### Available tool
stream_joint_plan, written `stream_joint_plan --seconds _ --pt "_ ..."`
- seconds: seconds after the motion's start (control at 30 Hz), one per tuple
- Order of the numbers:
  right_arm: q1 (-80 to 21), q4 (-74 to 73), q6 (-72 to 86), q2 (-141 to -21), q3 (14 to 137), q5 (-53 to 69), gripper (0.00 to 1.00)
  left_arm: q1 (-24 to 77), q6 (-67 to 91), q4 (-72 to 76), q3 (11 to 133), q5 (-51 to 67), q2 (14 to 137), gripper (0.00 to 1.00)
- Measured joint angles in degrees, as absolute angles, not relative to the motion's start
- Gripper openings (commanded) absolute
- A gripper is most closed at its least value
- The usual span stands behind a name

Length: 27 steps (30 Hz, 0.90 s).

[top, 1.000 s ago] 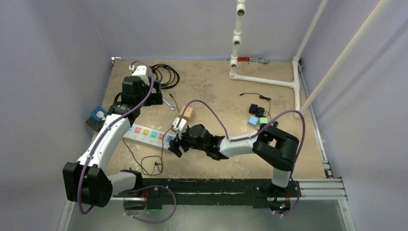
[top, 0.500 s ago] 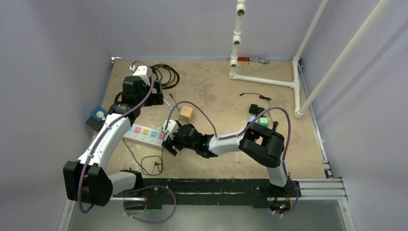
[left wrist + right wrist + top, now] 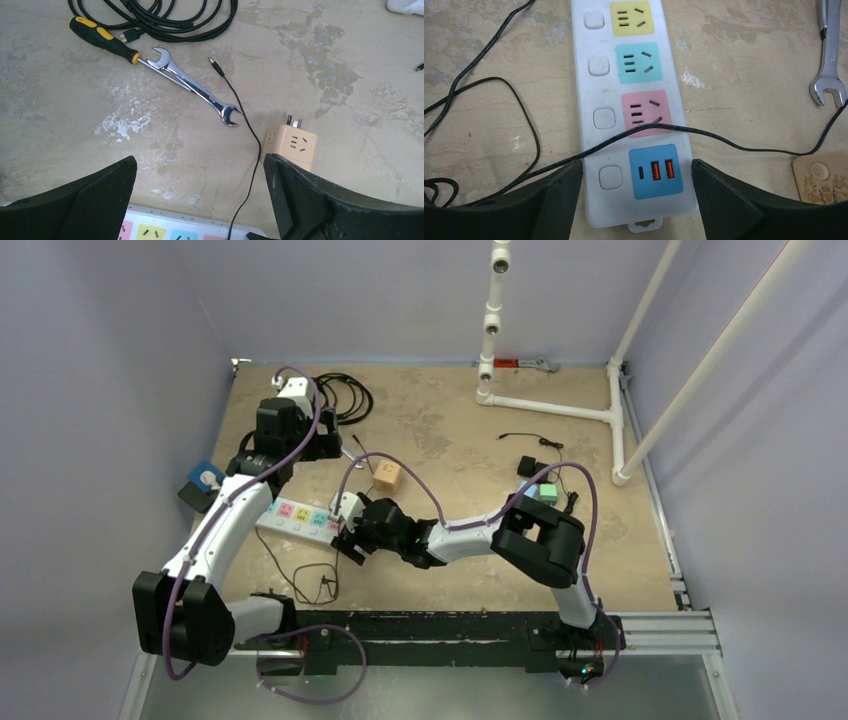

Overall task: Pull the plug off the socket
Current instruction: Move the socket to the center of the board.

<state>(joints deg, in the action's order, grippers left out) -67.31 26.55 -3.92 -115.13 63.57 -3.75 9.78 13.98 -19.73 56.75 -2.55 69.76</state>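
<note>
The right gripper (image 3: 636, 170) hovers low over the power strip (image 3: 640, 70), its jaws wide and empty, one on each side of the blue USB end. A thin black cable (image 3: 734, 145) lies across the strip there. The tan cube plug (image 3: 290, 145) rests on the table near that end, apart from the strip, its prongs free. The left gripper (image 3: 199, 162) hangs wide and empty above the table, near a wrench (image 3: 195, 87).

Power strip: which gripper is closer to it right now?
Right. The right gripper hangs open directly over the blue USB end of the power strip; the left gripper hovers open farther back, toward the wrench.
</note>
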Motion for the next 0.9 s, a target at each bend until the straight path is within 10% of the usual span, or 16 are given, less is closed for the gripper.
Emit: stream_joint_plan --seconds 0.63,0.9 --pt "-67.59 22.98 -4.29 -115.11 62.30 -5.43 0.97 9.78 14.00 -19.73 56.75 -1.06 70.39 0.98" --pt "-67.59 21.82 -5.67 -117.03 65.63 -5.32 0.67 9.78 14.00 -19.73 56.75 -0.82 70.39 0.98"
